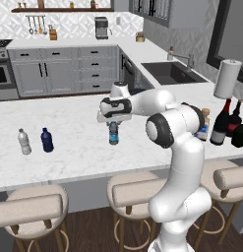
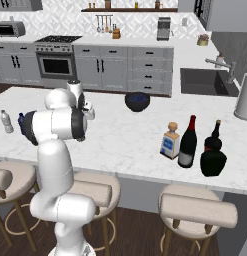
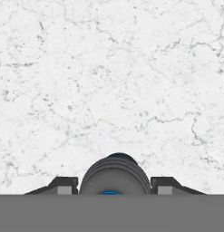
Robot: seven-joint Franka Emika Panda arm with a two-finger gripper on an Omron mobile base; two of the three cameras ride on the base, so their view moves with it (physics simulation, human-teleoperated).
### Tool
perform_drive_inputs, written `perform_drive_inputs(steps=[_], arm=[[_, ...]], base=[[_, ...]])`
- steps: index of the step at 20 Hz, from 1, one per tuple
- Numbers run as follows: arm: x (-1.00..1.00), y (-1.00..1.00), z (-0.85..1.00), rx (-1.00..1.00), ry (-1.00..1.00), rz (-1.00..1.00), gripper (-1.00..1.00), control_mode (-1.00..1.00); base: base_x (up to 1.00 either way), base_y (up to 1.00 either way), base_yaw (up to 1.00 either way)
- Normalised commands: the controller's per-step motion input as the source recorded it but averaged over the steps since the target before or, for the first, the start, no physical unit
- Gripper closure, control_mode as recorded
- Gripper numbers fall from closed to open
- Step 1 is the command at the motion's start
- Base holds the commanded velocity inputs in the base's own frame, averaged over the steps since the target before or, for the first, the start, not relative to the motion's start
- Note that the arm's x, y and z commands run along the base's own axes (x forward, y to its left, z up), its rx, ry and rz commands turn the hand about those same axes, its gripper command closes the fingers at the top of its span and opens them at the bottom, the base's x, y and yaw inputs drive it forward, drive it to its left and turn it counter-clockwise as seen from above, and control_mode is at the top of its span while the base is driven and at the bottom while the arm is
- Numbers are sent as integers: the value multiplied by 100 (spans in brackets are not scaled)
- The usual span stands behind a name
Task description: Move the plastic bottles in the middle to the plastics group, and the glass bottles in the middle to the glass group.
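Just then my hand pinched the water bottle at its grey upper body, one finger on each side. It stood upright on the marble surface, well right of the clear bottle and dark-blue bottle.

Even, bright, diffuse light in all views; no single source evident. Shadows faint: soft patch under the water bottle on the marble bench, frame centre. No glare. Base views low-resolution, slightly soft, edges jagged. Hand view: bench veining blurry, bottle cap at bottom centre soft.
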Motion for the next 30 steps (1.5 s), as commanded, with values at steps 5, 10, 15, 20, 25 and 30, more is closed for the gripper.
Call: perform_drive_inputs(steps=[5, 10, 15, 20, 25, 30], arm=[[-60, 32, 35, 11, 1, 11, 100, -100], [-74, 57, 27, 2, 0, 13, 100, -100], [-63, 81, 19, 0, 0, 11, 100, -100], [-23, 97, 9, 0, 1, 7, 100, -100], [-3, 97, 4, 0, -1, 4, 100, -100], [16, 88, -4, 0, -5, 0, 100, -100]], base=[[0, 0, 0], [0, 0, 0], [0, 0, 0], [0, 0, 0], [0, 0, 0], [0, 0, 0]])
